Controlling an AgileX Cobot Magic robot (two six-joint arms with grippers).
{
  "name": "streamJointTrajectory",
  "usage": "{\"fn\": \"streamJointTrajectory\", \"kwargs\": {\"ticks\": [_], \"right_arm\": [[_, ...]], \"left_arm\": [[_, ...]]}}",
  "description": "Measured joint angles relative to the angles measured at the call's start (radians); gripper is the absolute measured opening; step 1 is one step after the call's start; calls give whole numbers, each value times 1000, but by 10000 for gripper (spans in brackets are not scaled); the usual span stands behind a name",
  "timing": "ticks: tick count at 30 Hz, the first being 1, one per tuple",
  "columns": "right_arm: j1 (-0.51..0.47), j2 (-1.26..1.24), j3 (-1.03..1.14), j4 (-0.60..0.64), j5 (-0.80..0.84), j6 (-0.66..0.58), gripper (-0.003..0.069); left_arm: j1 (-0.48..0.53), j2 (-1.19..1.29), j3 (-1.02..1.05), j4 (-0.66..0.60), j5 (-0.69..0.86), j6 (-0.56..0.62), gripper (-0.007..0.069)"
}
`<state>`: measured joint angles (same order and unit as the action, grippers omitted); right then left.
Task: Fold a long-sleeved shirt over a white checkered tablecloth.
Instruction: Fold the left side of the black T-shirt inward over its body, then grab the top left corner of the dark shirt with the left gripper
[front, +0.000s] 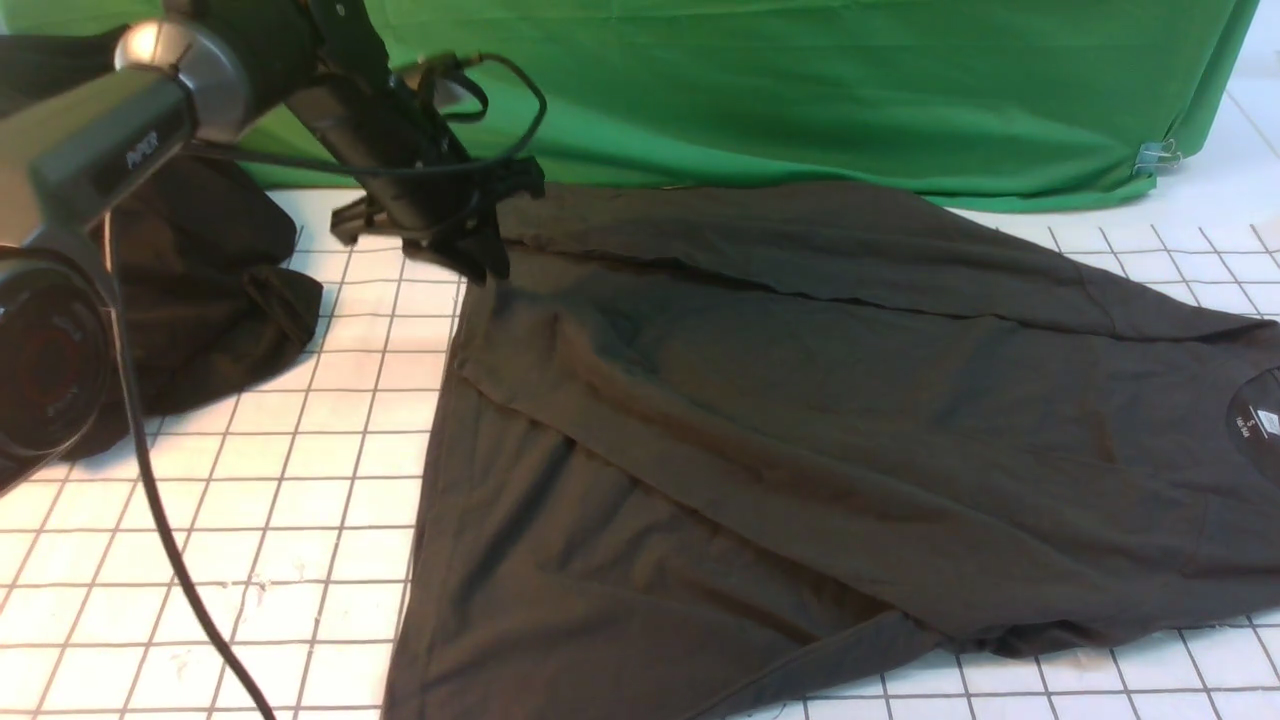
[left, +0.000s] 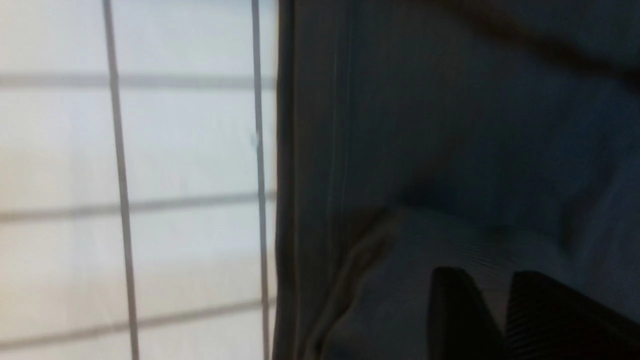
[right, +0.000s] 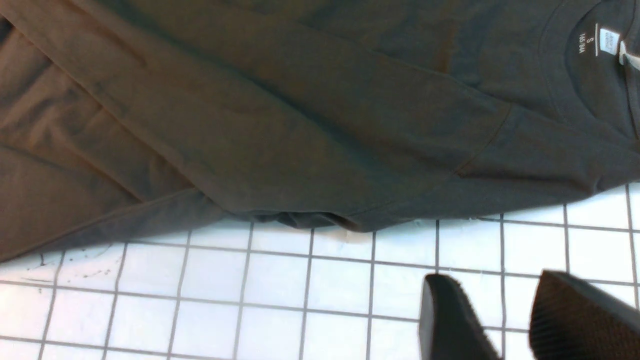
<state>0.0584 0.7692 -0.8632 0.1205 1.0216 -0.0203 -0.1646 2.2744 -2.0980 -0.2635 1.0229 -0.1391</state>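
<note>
My left arm (front: 90, 150) reaches in from ten o'clock of the front view, its cable (front: 170, 540) trailing down toward seven. Behind it, at nine o'clock, a dark bundle of cloth (front: 220, 300) lies heaped on the white checkered tablecloth (front: 300, 480). My left pincer (front: 480, 255) is above the ten o'clock corner of the long-sleeved shirt (front: 800, 400). From my wrist I see that pincer (left: 487, 277) just inside the shirt's edge, its two fingertips (left: 452, 300) only a little apart, a narrow gap over a paler fold of the knit. I cannot tell whether any cloth sits between them. The shirt is spread flat across the middle and right of the tablecloth, its hem toward eight o'clock and its collar at three. One sleeve (right: 250, 125) is laid slantwise over the body. Along twelve o'clock hangs a green cloth (front: 800, 90), with a clip (front: 1158, 157) at its two o'clock corner. The white neck label (front: 1268, 422) shows inside the collar at the far right edge. My right pincer (right: 492, 280) shows only from its own wrist — it hangs over bare tablecloth near the shirt's front edge, apart from the cloth, its jaws moderately wide and holding nothing.
</note>
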Motion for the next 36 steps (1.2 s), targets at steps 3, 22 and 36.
{"fn": "streamJointTrajectory", "kwargs": {"ticks": [3, 22, 36], "right_arm": [[0, 0, 0, 0, -1, 0, 239], [0, 0, 0, 0, -19, 0, 239], [0, 0, 0, 0, -56, 0, 241]], "left_arm": [[6, 21, -59, -5, -36, -4, 287], [104, 305, -269, -401, -194, -114, 318], [88, 328, -270, -427, -199, -201, 315]]}}
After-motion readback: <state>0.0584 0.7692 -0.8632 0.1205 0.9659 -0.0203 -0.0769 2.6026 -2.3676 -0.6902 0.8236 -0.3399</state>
